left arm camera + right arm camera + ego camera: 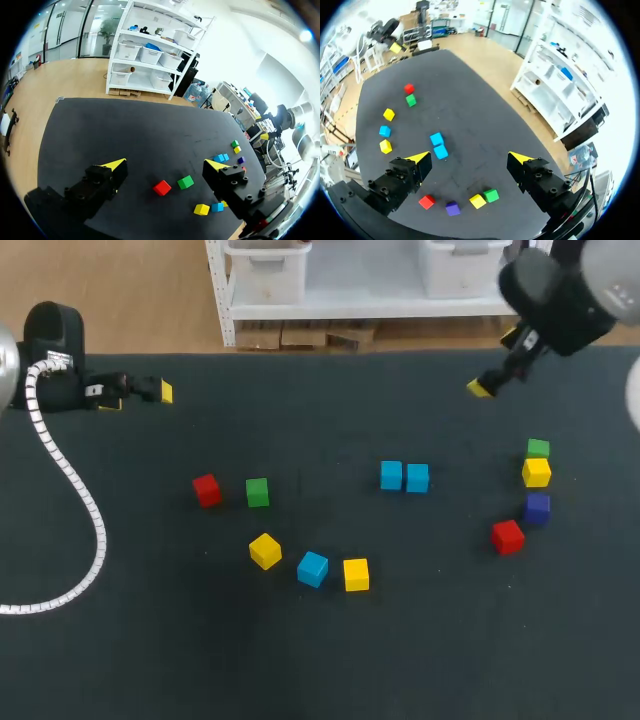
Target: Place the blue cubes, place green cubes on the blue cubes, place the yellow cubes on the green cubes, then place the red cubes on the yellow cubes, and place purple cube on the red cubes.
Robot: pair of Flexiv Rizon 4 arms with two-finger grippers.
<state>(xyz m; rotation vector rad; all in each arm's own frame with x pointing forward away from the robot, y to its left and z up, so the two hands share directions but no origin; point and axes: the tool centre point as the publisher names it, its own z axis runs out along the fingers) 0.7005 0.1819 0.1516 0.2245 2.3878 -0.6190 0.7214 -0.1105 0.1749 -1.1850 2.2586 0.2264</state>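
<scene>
Blue cubes, three, plain light-blue faces. Left blue cube [391, 475] and right blue cube [417, 478] lie side by side, touching, about mid-surface and a little toward the right edge. Lone blue cube [312, 568] lies closer to the near edge, between the turned yellow cube [265, 550] and the square yellow cube [356, 574], the latter just beside it.

Green cubes, two. Mid green cube [257, 492] lies left of centre, near the left red cube [206, 489] but apart from it. Right green cube [538, 448] lies close to the right edge, against the right yellow cube [536, 472].

Purple cube [537, 507], one, dark violet, lies just on the near side of the right yellow cube. The right red cube [507, 536] is just beside it. All cubes rest singly on the dark matte surface [450, 660].

Left pincer [138, 398] is at the far left corner, held high and pointing along the surface toward the right. Its yellow-tipped fingers are spread wide with nothing between them.

Right pincer [495, 362] is at the far edge near the right corner. Its arm comes in from that corner, and its fingers are likewise wide apart and hold nothing.
</scene>
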